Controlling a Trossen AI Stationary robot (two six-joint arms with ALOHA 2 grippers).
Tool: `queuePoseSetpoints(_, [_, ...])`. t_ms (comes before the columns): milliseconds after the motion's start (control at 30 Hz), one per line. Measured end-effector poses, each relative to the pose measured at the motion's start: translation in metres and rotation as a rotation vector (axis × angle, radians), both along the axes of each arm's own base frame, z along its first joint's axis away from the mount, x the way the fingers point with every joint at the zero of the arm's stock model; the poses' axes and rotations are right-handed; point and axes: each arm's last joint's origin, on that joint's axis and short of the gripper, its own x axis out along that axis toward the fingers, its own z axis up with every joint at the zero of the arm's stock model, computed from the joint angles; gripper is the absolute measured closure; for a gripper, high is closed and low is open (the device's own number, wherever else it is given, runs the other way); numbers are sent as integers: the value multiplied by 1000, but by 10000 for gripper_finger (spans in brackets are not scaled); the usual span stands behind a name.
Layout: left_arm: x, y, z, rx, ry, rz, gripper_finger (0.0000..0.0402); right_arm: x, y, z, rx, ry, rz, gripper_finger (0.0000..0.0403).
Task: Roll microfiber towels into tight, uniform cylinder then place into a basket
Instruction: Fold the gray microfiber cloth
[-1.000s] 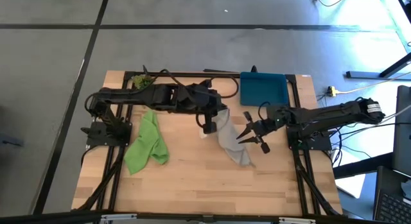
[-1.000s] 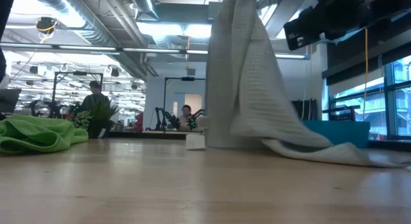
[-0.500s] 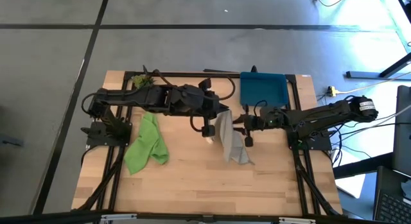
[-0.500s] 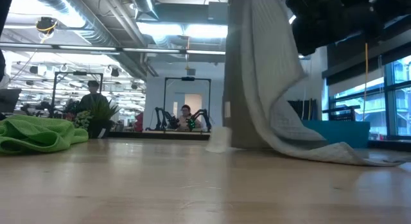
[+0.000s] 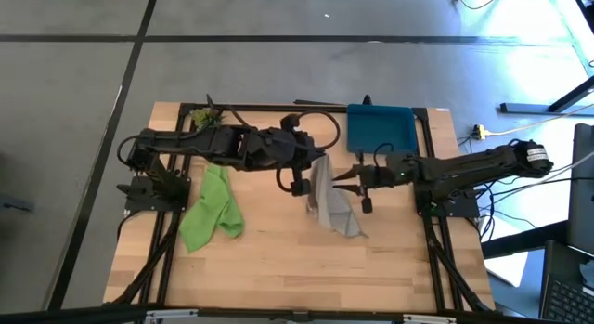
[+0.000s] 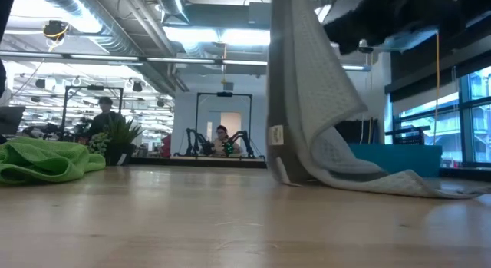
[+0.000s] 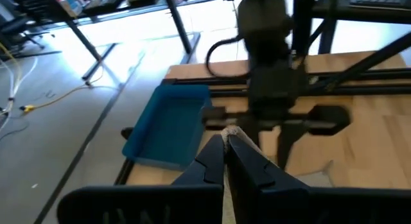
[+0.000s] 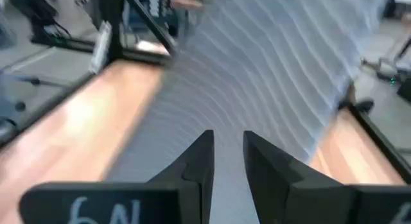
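Observation:
The light grey microfiber towel [image 5: 329,205] hangs from my left gripper [image 5: 318,161], which is shut on its top above the table's middle. Its white tag [image 6: 276,135] hangs clear of the table. My right gripper [image 5: 338,181] points level toward the table's left at the hanging cloth [image 8: 257,70], its fingers a narrow gap apart. The lime green towel [image 5: 212,209] lies crumpled on the table at the left. The dark-blue basket [image 5: 380,129] stands at the far edge, right of centre. My left gripper pinches an upper corner of the grey towel [image 7: 229,130] between its two shut fingers, which slant downward toward the table's right. The towel hangs slack below them, with its lower end [image 6: 399,183] spread on the table. I cannot tell whether my right gripper touches the towel.
A small potted plant [image 5: 204,113] stands at the far left corner. Dark frame rails run along the table's left, right and far sides. Bare wood lies toward the near edge.
My left gripper has risen and gone a little toward the table's right, drawing the grey towel up. The tag has lifted off the table while the towel's lower end stayed down. My right gripper has swung from slanting to level, facing the cloth.

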Motion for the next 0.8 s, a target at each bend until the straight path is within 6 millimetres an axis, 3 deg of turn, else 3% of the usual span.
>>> queuePoseSetpoints(133, [0,0,0,10,-1,17,401,-7,12,9,3,-46,61,318])
queuePoseSetpoints(300, [0,1,0,26,-5,45,401,-6,28,4,-7,-22,100,318])
queuePoseSetpoints(633, [-1,3,1,60,-13,109,401,2,54,-11,2,24,40,318])
queuePoseSetpoints(800, [0,3,3,59,-32,114,401,4,62,-20,115,53,-114,321])
